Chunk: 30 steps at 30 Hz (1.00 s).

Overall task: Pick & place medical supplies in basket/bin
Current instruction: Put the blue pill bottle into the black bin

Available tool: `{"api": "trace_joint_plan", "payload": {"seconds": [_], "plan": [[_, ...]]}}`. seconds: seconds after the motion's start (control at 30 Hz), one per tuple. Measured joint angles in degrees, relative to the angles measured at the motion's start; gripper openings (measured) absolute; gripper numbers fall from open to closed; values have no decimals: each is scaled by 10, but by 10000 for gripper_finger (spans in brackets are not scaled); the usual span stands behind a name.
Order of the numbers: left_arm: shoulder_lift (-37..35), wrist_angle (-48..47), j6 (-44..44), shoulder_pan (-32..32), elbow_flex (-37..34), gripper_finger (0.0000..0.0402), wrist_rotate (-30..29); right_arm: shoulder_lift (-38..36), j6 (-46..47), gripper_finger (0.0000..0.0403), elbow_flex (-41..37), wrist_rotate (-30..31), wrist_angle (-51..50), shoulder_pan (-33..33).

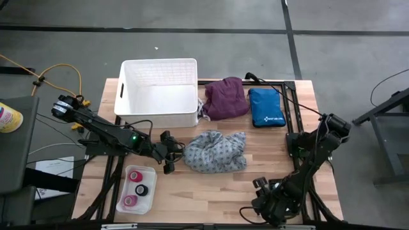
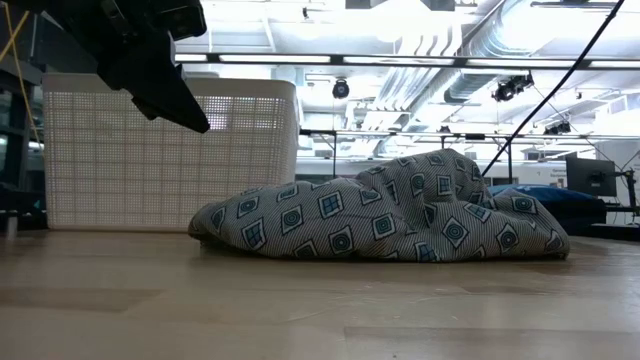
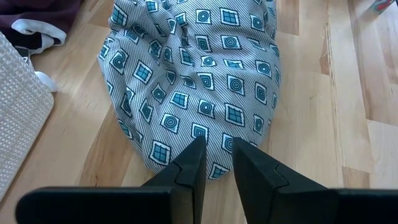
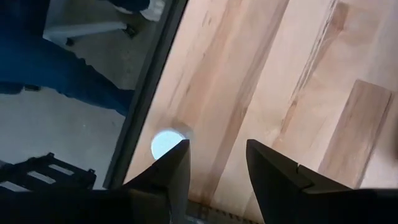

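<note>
The left arm reached from the 9 o'clock edge of the desk (image 1: 268, 166) toward its centre, stretched low and nearly level. The left gripper (image 1: 170, 153) hovered at the 9 o'clock end of the grey patterned cloth (image 1: 214, 151), raised off the wood in the low view. Its fingers (image 3: 189, 165) stood slightly parted, pinching nothing; in the left wrist view their tips sat over the near hem of the cloth, with contact impossible to confirm. The cloth lay bunched at the desk's centre. The white basket (image 1: 124, 89) stood at 11 o'clock, just beyond the cloth. The purple garment (image 1: 227, 97) lay at 12 o'clock beside the basket, and a blue first-aid pouch (image 1: 266, 107) lay at 1 o'clock. A clear tray (image 1: 150, 171) at 7 o'clock held tape rolls (image 1: 138, 189). The right arm was folded at 5 o'clock, the right gripper (image 4: 214, 168) over bare wood at the desk edge, fingers spread and empty.
</note>
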Motion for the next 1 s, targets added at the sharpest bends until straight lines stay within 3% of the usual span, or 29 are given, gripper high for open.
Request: {"api": "trace_joint_plan", "payload": {"seconds": [0.57,1.0], "plan": [[0,0,0,0,0,74,0,22,30,144,5,6,49,9],[0,2,0,0,0,74,0,69,12,144,47,18,-3,29]]}}
